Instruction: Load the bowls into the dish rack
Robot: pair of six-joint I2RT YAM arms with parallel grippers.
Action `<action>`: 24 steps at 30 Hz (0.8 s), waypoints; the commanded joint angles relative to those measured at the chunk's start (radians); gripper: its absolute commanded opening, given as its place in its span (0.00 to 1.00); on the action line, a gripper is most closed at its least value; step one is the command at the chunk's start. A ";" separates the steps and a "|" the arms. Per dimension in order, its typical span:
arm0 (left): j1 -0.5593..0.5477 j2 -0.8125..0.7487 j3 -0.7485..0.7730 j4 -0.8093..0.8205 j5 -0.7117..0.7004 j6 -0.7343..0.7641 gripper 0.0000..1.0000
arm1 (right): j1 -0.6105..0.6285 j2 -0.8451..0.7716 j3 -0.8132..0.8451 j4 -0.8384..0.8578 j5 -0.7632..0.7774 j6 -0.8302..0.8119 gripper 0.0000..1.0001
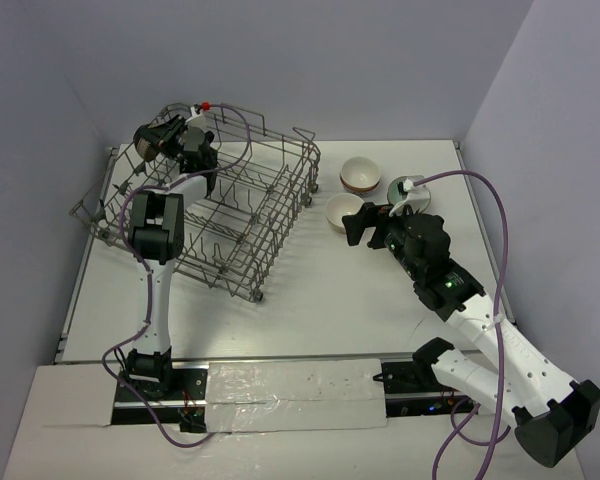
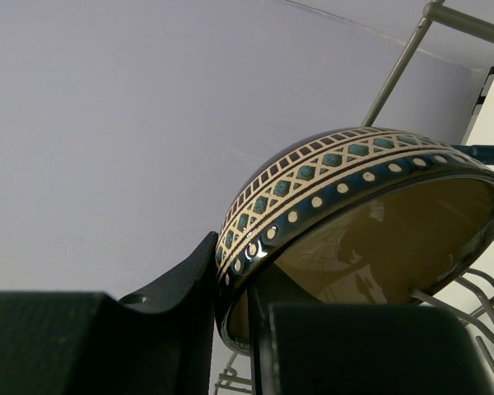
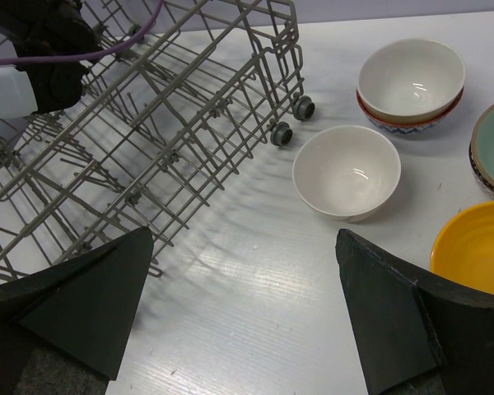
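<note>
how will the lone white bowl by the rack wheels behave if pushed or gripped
The white bowl looks glazed, with glints inside: probably rigid, breakable and slippery under a rim pinch. Sitting upright, it would likely slide on the smooth table rather than tip.

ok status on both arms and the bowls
left fingers shut on patterned bowl at dish rack far corner. right fingers open, empty, white bowl just ahead. path to it clear.

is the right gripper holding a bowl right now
No, the right gripper stands wide open with nothing between its jaws, and the nearest white bowl sits apart, ahead of it.
</note>
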 commanded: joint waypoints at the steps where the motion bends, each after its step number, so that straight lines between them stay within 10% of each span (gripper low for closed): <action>1: 0.017 -0.088 0.056 0.190 0.005 0.029 0.00 | -0.001 -0.004 -0.001 0.045 -0.004 0.001 1.00; 24: -0.010 -0.071 -0.121 0.617 0.270 0.250 0.00 | 0.000 -0.010 -0.013 0.056 -0.004 0.002 1.00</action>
